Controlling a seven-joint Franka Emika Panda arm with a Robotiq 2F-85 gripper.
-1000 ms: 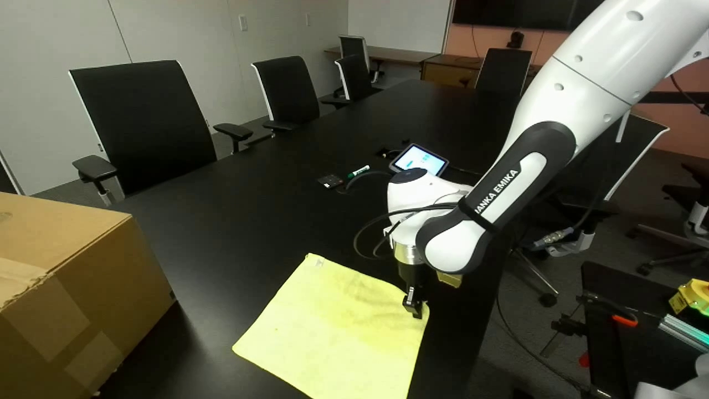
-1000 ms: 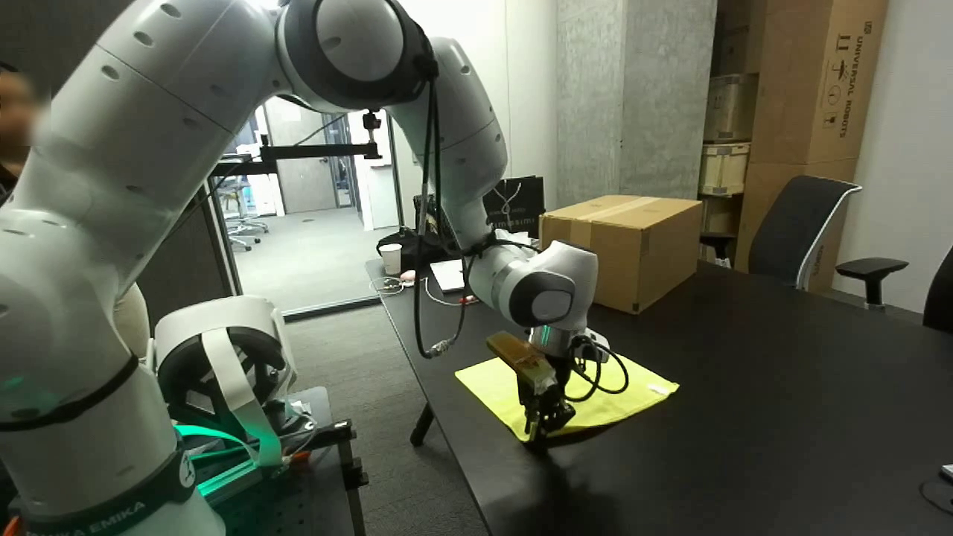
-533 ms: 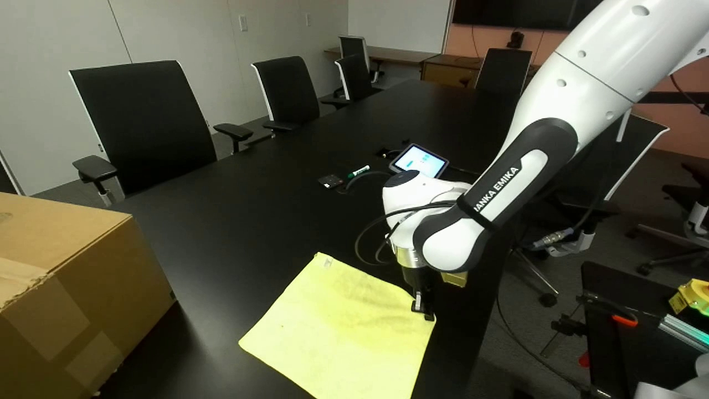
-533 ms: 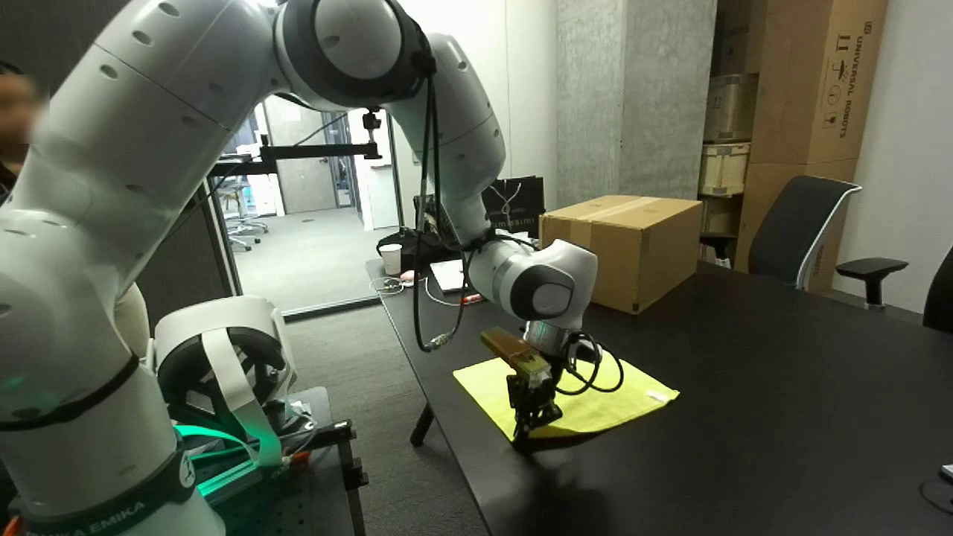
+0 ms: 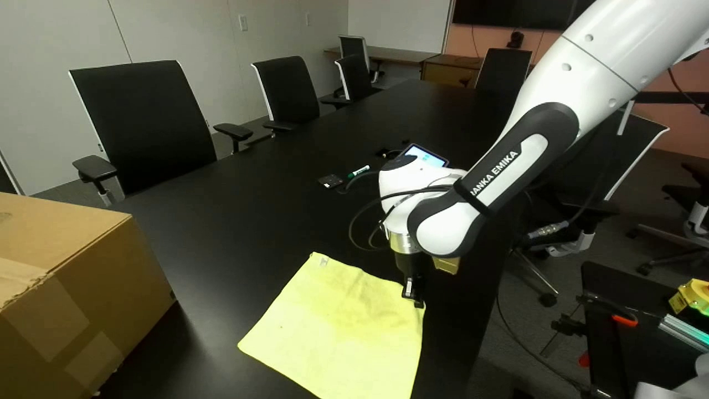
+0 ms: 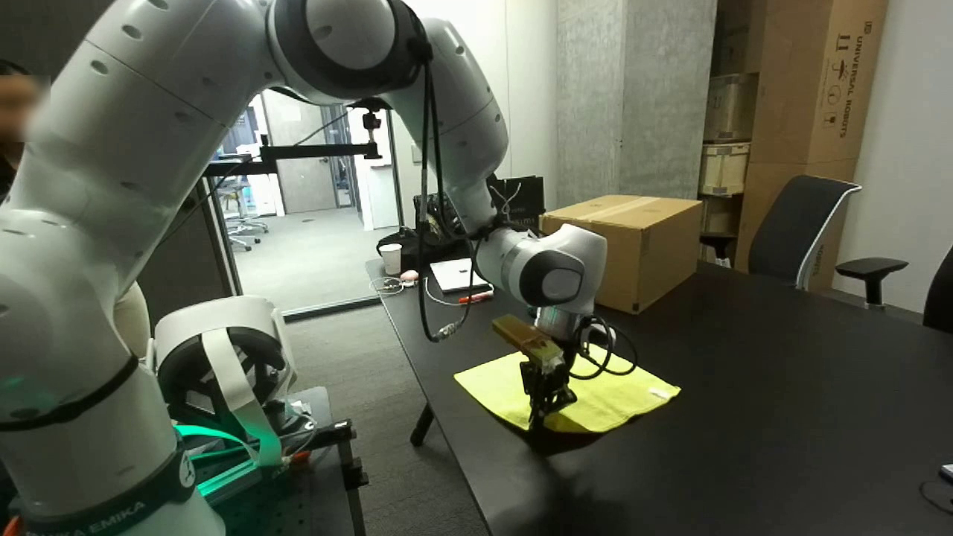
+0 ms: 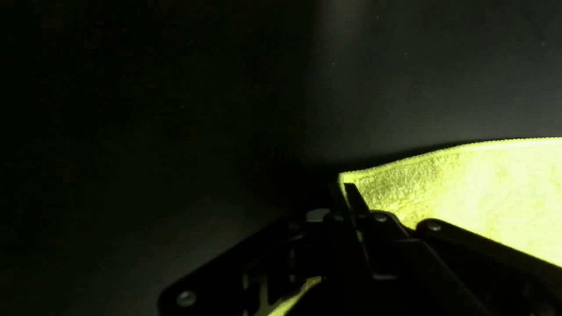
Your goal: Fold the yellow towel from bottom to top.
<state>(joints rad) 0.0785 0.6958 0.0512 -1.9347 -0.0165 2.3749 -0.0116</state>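
Yellow towel (image 5: 332, 332) has its corner pinched in the claw (image 5: 413, 300), right of middle in an exterior view; now that corner rises, so folding seems begun.

1 arm (image 5: 532, 138) has 1 gripper (image 7: 342, 184); 1 long table (image 5: 243, 221) holds 1 towel (image 5: 340, 327), 1 big box (image 6: 633, 238), 1 tablet (image 5: 426, 155), 1 green marker (image 5: 359, 172), 1 paper cup (image 6: 391, 260); at least 6 chairs (image 5: 144, 122) show.

A black table (image 5: 249, 233) bears towel (image 5: 338, 327), box (image 5: 72, 288), marker (image 5: 359, 172)
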